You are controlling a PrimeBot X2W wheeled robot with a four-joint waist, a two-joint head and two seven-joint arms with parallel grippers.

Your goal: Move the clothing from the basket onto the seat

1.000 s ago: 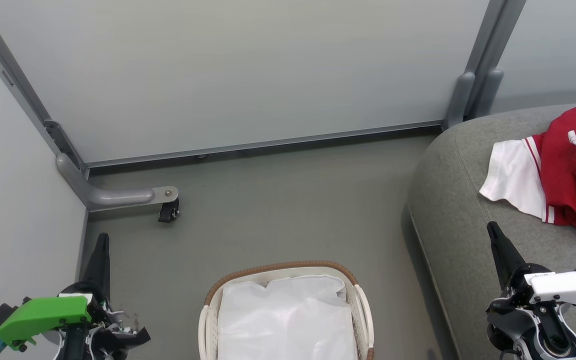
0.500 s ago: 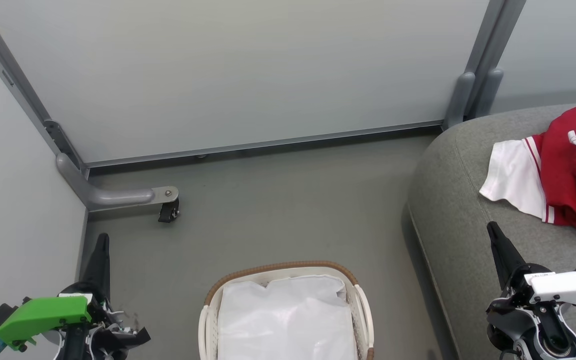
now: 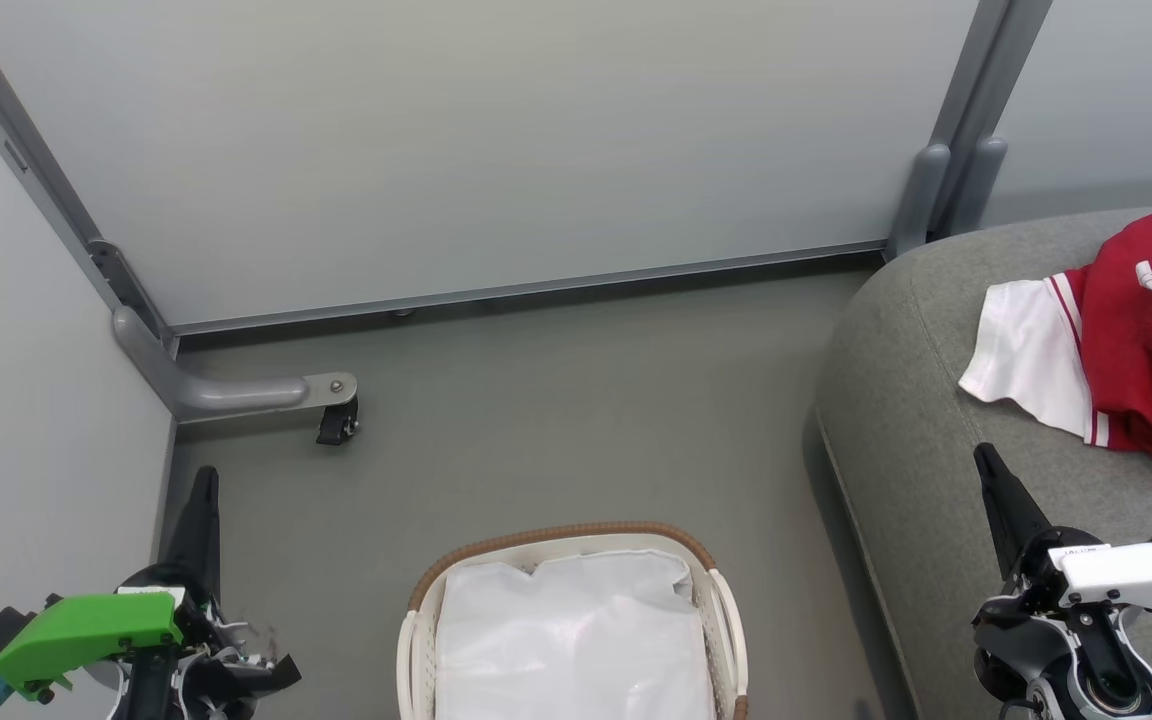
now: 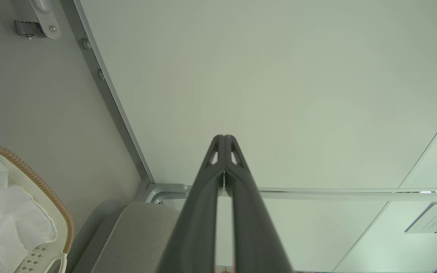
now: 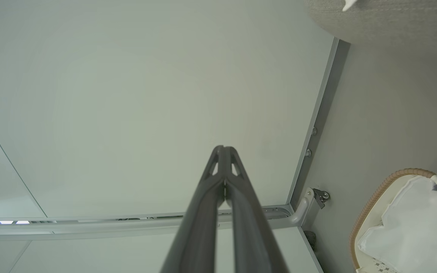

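The clothing, a bright red piece with white stripes and a white panel, lies crumpled on the seat, well to the right of the basket and farther from the robot than it. Its right side runs past the edge of the head view. The grey seat's rounded corner stands to the right of the basket with a strip of floor between them. The basket sits on that floor at the bottom middle of the head view, and a plain white liner is spread inside it.

The left gripper hangs to the left of the basket, apart from it. Its two dark fingers are pressed together along their tips and grip nothing. The right gripper hangs to the right of the basket, over the seat's near part and short of the clothing, with its fingers likewise closed on nothing.

Beyond the basket a pale wall panel meets the floor, and a small black caster stands beyond and left of it.

Against the head views of a second and half a second ago, nothing has shifted: clothing, basket and both grippers keep their places, and both jaws stay closed
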